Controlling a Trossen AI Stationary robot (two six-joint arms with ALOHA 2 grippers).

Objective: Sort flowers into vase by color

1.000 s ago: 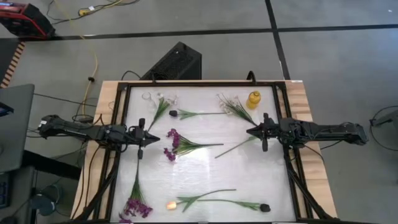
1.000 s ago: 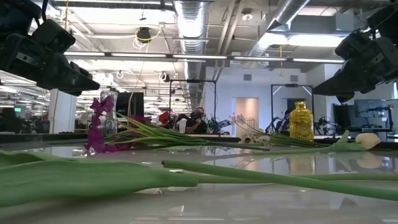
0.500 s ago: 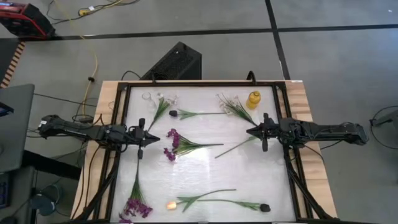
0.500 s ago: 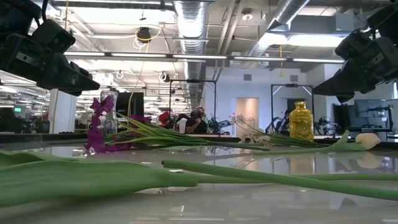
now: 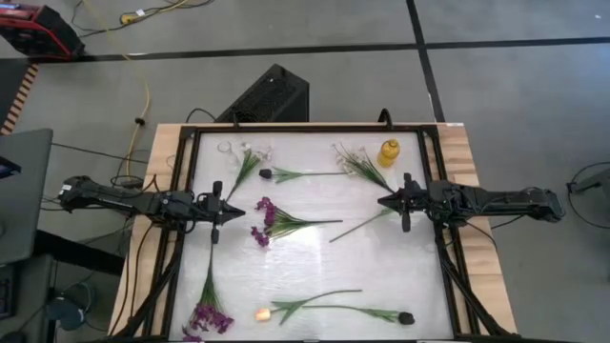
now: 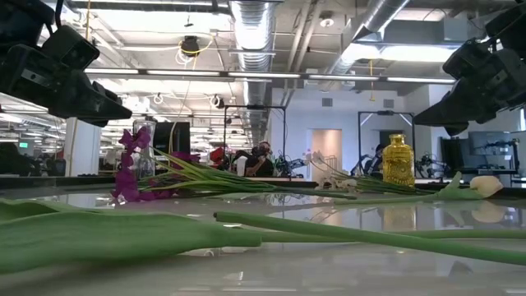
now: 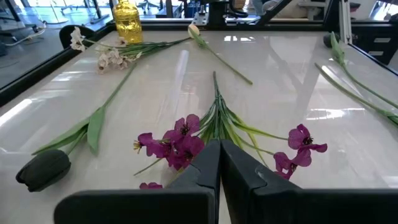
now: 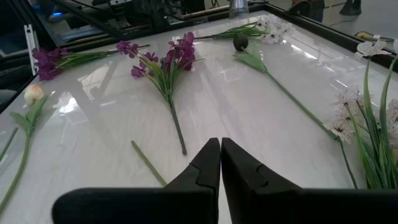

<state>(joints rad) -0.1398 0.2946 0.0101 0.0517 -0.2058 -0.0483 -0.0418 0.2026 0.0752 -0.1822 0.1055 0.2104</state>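
Several flowers lie flat on the white table. Far side: a white sprig (image 5: 245, 164), a dark bud (image 5: 266, 174) on its stem, and a second white sprig (image 5: 359, 164). A purple cluster (image 5: 266, 221) lies mid-table, also seen in the left wrist view (image 7: 180, 140). A tulip stem (image 5: 360, 226) lies below my right gripper. Near edge: a purple sprig (image 5: 208, 312), a peach tulip (image 5: 262, 313) and a dark bud (image 5: 405, 317). My left gripper (image 5: 233, 211) hangs shut above the table's left side, pointing at the purple cluster. My right gripper (image 5: 381, 201) hangs shut above the right side.
A yellow vase (image 5: 388, 152) stands at the far right, next to the white sprig. A clear glass vase (image 5: 229, 150) stands at the far left. A black frame (image 5: 286, 128) runs around the table. The table's middle right (image 5: 381, 267) is bare but for the tulip.
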